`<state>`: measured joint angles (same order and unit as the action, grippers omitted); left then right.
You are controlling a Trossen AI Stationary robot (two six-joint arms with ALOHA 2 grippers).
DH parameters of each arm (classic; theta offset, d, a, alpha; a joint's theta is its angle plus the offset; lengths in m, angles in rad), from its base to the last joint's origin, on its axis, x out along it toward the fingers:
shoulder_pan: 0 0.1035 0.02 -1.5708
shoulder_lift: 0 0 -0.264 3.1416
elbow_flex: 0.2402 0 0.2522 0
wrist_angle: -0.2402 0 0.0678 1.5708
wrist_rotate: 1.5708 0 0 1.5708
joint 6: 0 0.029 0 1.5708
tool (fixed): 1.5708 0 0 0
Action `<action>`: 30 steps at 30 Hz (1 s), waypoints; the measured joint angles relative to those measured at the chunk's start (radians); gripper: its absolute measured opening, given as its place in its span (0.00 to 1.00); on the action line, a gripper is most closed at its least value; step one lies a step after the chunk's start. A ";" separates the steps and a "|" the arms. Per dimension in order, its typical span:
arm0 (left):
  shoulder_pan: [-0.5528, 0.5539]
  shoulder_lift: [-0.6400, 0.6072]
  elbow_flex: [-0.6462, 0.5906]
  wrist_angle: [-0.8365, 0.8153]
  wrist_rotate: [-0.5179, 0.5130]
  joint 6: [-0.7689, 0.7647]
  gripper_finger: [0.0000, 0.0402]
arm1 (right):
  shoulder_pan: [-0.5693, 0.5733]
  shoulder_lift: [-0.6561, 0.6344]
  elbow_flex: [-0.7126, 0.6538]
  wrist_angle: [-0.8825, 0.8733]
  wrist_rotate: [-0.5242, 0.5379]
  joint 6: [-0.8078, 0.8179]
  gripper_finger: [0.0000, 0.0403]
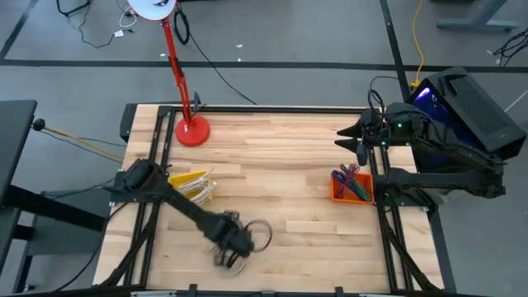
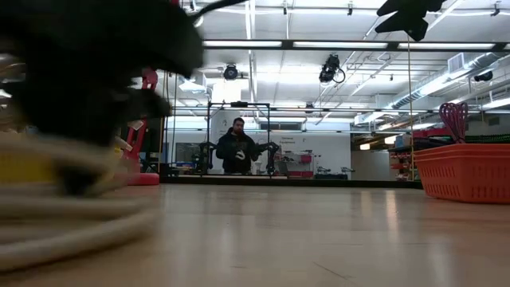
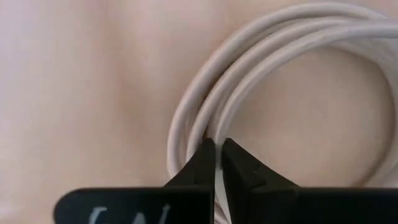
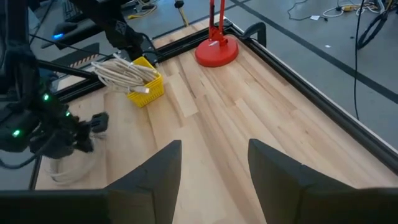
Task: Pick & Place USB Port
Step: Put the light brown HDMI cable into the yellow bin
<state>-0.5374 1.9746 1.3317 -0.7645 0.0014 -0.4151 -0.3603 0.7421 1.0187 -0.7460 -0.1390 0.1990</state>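
Fingers of the left gripper pinched the white coiled cable on the table, far from the spread right gripper.

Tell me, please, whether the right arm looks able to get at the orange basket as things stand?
Probably yes. The right gripper waits with jaws open above the table's right edge, and the orange basket sits close by with nothing between them. The left gripper is busy far off at the white cable coil.

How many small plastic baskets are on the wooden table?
2: a yellow plastic basket of white cables beside the left arm, and an orange plastic basket of colourful cables at the right edge.
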 joint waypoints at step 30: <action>0.328 -0.181 0.823 -0.799 -0.537 -0.071 0.03 | 0.000 0.031 0.000 -0.035 0.027 -0.077 0.47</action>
<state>-0.2097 1.7935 2.1545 -1.5634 -0.5353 -0.4865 -0.3607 0.7731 1.0183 -0.7807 -0.1123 0.1223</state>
